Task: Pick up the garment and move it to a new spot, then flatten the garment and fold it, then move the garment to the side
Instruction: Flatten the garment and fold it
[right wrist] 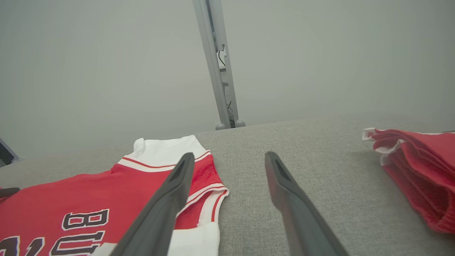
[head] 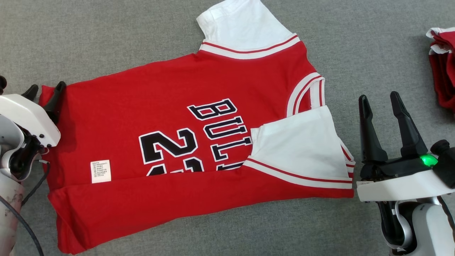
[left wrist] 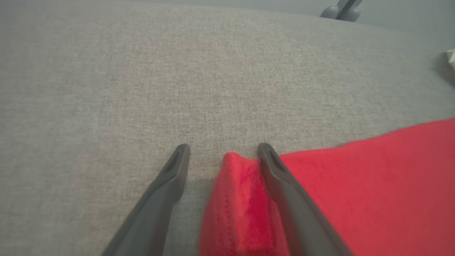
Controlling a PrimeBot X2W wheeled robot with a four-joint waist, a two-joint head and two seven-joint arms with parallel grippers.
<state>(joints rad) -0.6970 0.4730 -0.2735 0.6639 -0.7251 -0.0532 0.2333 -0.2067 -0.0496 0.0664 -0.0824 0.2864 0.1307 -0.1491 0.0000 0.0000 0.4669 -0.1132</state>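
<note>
The garment [head: 185, 142] is a red jersey with white sleeves and black lettering, spread on the grey cloth surface. Its near long edge is folded over onto the front, and one white sleeve lies across the chest. My left gripper [head: 45, 91] is at the garment's left hem corner. In the left wrist view that gripper [left wrist: 224, 147] stands open with a raised red corner of the garment [left wrist: 234, 199] between its fingers. My right gripper [head: 378, 96] is open and empty, just right of the garment's shoulder end. The right wrist view shows this gripper [right wrist: 229, 155] over bare cloth beside the garment [right wrist: 89, 192].
A second red and white piece of clothing [head: 442, 71] lies bunched at the far right edge, also seen as a pile [right wrist: 423, 167] in the right wrist view. A grey metal post [right wrist: 217, 71] stands beyond the surface's far edge.
</note>
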